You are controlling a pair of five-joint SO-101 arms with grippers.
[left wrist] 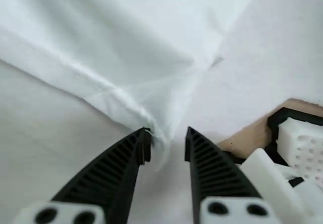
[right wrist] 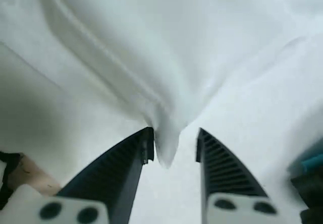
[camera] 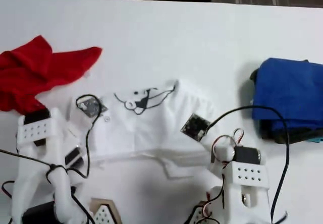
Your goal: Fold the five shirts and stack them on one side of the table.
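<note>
A white cotton shirt with a black line drawing lies spread in the middle of the white table, its near edge rumpled. Both arms stand at the near side, one at each end of that edge.

From above, the wrists cover the grasp points. The wrist views show them. The left hand is released, its black ribbed fingers apart with a folded corner of the white shirt lying in the gap between them. The right hand is likewise parted, and a pointed tuck of the same shirt hangs between its jaws. Whether the cloth touches either finger cannot be told.

The high view alone gives the wider layout. A crumpled red shirt sits at the far left, close beside the white one. A folded blue shirt rests on a dark folded garment at the right edge. The left wrist view adds a white perforated base plate on a tan board near that arm.
</note>
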